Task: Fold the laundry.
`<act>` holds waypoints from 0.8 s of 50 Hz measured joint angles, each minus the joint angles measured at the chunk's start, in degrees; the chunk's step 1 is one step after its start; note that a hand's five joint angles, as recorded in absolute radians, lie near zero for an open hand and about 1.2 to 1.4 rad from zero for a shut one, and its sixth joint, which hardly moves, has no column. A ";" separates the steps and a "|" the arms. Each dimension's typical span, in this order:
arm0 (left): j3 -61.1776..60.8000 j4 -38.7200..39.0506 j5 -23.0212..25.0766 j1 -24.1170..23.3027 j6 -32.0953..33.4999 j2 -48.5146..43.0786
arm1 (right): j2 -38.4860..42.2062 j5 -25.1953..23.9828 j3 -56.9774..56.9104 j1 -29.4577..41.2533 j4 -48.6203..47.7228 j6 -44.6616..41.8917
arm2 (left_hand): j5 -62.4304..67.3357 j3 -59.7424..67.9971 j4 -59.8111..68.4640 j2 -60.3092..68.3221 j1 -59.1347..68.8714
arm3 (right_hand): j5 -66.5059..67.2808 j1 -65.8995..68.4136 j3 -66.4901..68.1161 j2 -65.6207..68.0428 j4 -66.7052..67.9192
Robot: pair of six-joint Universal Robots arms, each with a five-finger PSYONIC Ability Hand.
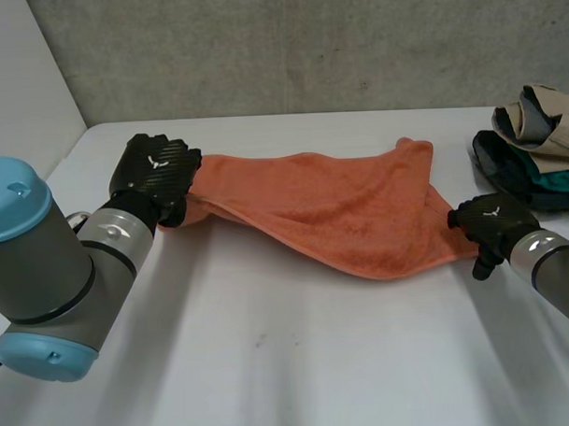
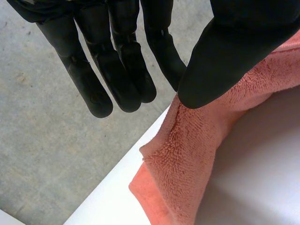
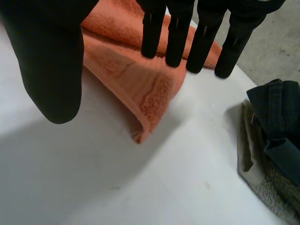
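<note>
Towel (image 1: 340,206): orange terry, one piece. It lies long across the far half of the table (image 1: 290,362), with its middle on the white top and one end at each hand.

Left hand (image 1: 157,171): at the towel's left end, knuckles up, with cloth coming out from beneath it. In the left wrist view three fingers (image 2: 91,89) are straight, side by side and clear of the cloth, and the forefinger bends in to meet the thumb at the towel's edge. The thumb (image 2: 220,51) is set apart from those three, its tip overlapping the towel (image 2: 187,159) edge; whether thumb and cloth touch cannot be told. The towel end there is doubled over and lies near the table's far edge.

Right hand (image 1: 490,223): at the towel's near right corner. In the right wrist view the fingers (image 3: 177,42) are straight and slightly spread, their tips over the cloth, and the thumb (image 3: 51,61) is held wide of them. The towel (image 3: 136,89) passes between thumb and fingers, and its corner curls down toward the table (image 3: 140,187). Whether the fingertips press the cloth cannot be told.

Clothes pile (image 1: 534,139): beige, dark blue and teal garments heaped at the table's far right, near the right hand and apart from the towel. In the right wrist view it lies beside the fingers (image 3: 276,136).

Left arm (image 1: 43,268): grey with light-blue caps, at the near left.

Right arm (image 1: 558,269): grey, at the near right.

Wall (image 1: 307,44): grey concrete behind the table.
</note>
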 measured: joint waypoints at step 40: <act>-5.26 -10.94 6.49 5.29 1.43 1.59 | -8.50 3.20 7.01 -4.24 -0.91 -5.92 | -38.49 -39.54 -41.27 -40.47 -37.04 | 38.08 35.99 40.01 40.12 40.26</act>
